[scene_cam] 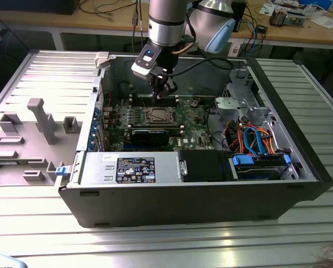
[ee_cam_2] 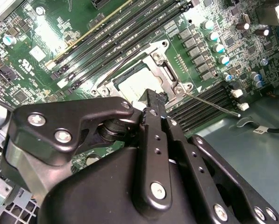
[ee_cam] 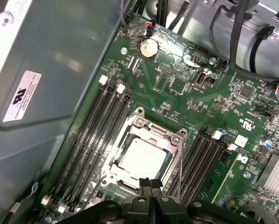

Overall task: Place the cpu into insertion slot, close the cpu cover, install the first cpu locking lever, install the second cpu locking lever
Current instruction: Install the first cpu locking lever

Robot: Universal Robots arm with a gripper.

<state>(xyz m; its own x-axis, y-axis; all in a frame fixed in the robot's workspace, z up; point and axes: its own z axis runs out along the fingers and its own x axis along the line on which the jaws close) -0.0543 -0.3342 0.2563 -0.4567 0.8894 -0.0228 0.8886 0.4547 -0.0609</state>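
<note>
Found gripper [ee_cam: 151,185] pressed together, empty, by cpu cover [ee_cam: 176,140]. Judged locking lever [ee_cam_2: 214,103] thin, springy, slick wire; best pushed nr free end.

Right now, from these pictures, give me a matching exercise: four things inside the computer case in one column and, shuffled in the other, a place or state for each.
Things:
1. cpu
2. cpu cover
3. hand
4. coin battery

Places or states:
A. round and silver, on the green board
B. shut, tips at the edge of the insertion slot
C. metal face up, seated in the insertion slot
D. silver frame lying down around the chip

Pairs: 1-C, 2-D, 3-B, 4-A.
</note>
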